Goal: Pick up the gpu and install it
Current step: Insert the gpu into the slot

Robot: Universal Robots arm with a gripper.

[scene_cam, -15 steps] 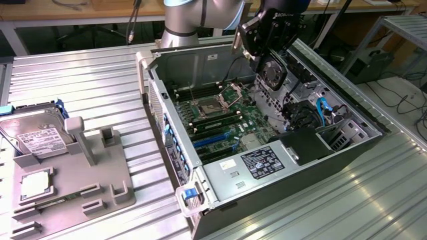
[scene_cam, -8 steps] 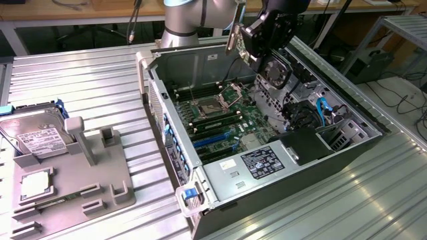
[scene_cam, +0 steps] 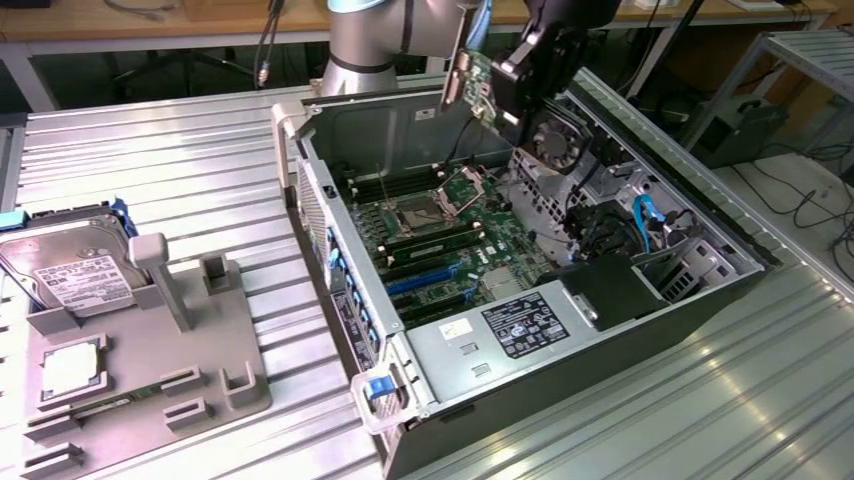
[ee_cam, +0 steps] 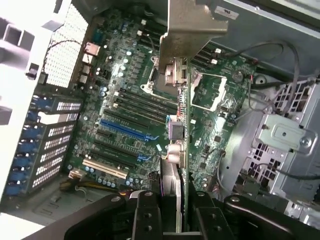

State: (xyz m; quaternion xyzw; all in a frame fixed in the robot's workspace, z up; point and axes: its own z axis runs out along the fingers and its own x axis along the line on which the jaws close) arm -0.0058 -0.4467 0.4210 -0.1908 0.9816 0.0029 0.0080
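**A:** What sits closest to the wrist camera?

**B:** The gripper (ee_cam: 177,212). Its two black fingers (ee_cam: 147,215) are closed to a narrow gap on the graphics card (ee_cam: 174,167). The card is seen edge-on, running away from the camera, with its silver end bracket farthest off.

**A:** Where is the card in the wider scene?

**B:** In the exterior view the gripper (scene_cam: 514,80) holds the graphics card (scene_cam: 467,75) in the air above the far end of an open computer case (scene_cam: 534,400). The case lies on its side on a ribbed metal table (scene_cam: 174,150). The card touches nothing but the fingers. Below it lies the motherboard (ee_cam: 125,95), with a processor socket (ee_cam: 162,80) and a row of long slots, one of them a blue slot (ee_cam: 127,131).

**A:** Is it installed?

**B:** No. It hangs well above the board, and I cannot tell which slot is meant.

**A:** How is this carry done well?

**B:** In my judgement, hold the card steady with its connector edge downward and its length lined up with a slot. Here it seems to run across the slots rather than along them. The bracket belongs toward the perforated back wall (ee_cam: 70,50). The blue cable (scene_cam: 647,215) could snag, so a clear path matters.

**A:** Anything else?

**B:** On the exterior view's left, a hard drive (scene_cam: 67,270) rests at a grey holder (scene_cam: 200,350), well apart from the case.
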